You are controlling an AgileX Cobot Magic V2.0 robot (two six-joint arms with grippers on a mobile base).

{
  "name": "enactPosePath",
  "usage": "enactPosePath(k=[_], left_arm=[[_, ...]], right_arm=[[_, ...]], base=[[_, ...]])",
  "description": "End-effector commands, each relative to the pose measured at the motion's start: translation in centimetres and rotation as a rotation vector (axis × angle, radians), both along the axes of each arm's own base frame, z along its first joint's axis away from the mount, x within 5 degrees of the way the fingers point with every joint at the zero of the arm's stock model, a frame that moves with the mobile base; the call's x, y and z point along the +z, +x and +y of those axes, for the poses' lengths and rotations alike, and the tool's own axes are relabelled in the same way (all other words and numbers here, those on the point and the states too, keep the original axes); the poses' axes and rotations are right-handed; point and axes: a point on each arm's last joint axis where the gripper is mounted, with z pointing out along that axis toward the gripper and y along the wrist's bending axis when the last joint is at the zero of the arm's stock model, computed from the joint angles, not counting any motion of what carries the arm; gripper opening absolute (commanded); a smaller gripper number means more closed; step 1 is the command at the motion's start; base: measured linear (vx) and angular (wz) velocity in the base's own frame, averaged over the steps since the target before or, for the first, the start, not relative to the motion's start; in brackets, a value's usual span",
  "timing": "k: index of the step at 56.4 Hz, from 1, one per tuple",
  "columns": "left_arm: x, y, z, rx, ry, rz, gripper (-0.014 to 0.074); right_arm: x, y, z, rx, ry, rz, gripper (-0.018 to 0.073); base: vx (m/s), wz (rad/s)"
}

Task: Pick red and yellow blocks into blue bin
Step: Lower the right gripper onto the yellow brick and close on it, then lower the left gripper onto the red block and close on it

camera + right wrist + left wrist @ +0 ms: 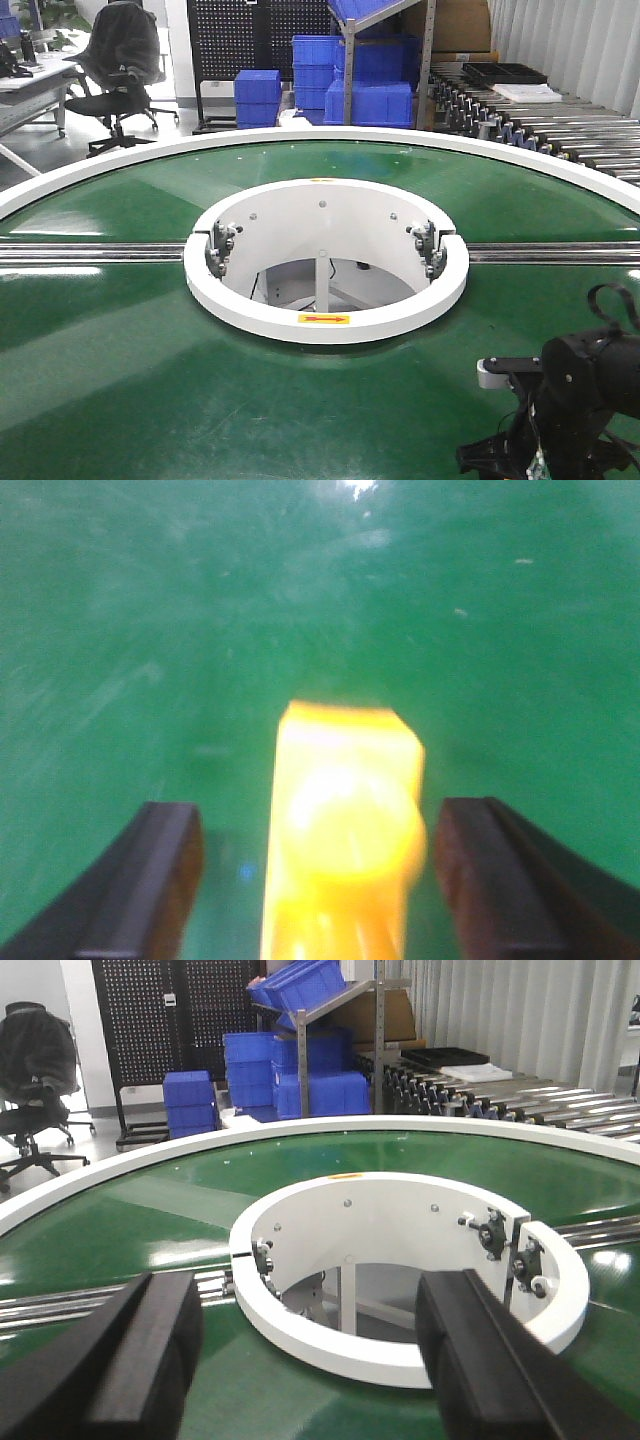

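Left fingers (140,1350) spread, right fingers (150,880) apart around yellow block (345,830), green conveyor (120,380), blue crates (370,100).

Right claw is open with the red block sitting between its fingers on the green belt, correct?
Not quite: the colour is wrong. The right wrist view shows a yellow block, not a red one, between the fingers of the right claw. The rest stands: the claw is open, with a gap on each side of the block, which sits on the green belt.

Industrial workshop, green ring conveyor (120,330), roller track (560,130), stacked blue crates (370,100)
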Motion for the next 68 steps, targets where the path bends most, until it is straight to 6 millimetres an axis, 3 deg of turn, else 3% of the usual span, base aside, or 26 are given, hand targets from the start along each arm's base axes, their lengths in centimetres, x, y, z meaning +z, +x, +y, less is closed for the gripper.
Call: enactPosePath(k=[1,4,6,10,15,24,33,40,50,59,68], left_arm=[[1.9,-0.4,0.1,0.005,-0.013,-0.104,0.0576],[1.9,-0.4,0.1,0.006,-0.003,-0.105,0.0576],[1.9,-0.4,0.1,0.006,-0.002,-0.105,0.0576],[1.8,-0.4,0.1,0.006,-0.002,-0.101,0.0576],[1.8,-0.4,0.1,0.004,-0.006,-0.095,0.0576],[1.2,-0.4,0.0,-0.003,0.003,-0.031,0.0576],[-1.2,-0.3,-0.4,-0.039,0.014,0.22,0.0576],[-3.7,1.0,-0.9,-0.059,0.009,0.446,0.0576],[-7.7,4.8,-1.7,-0.061,0.051,0.674,0.0576],[-11.8,8.2,-2.3,-0.055,0.072,0.845,0.0576],[-15.6,10.4,-2.7,-0.045,0.079,0.981,0.0576]], right_arm=[[1.8,0.8,-0.1,0.0,0.005,-0.097,0.0388],[1.8,0.8,-0.1,0.0,0.005,-0.096,0.0283],[1.8,0.8,-0.1,0.001,0.005,-0.094,0.0136],[2.1,0.7,-0.2,0.006,0.001,-0.1,-0.0017],[3.1,0.5,-0.2,0.014,0.003,-0.128,-0.0016],[8.3,-1.0,-0.4,0.061,0.005,-0.292,-0.0012],[13.7,-3.5,-0.8,0.082,0.015,-0.469,-0.001],[16.3,-5.1,-1.1,0.083,0.02,-0.557,-0.001],[17.3,-6.3,-1.3,0.084,0.018,-0.567,-0.001],[17.0,-6.5,-1.3,0.089,0.01,-0.533,-0.001],[16.9,-6.6,-1.4,0.088,0.007,-0.515,-0.001]], base=[[0.0,0.0],[0.0,0.0],[0.0,0.0],[0.0,0.0],[0.0,0.0],[0.0,0.0],[0.0,0.0],[0.0,0.0],[0.0,0.0],[0.0,0.0],[0.0,0.0]])
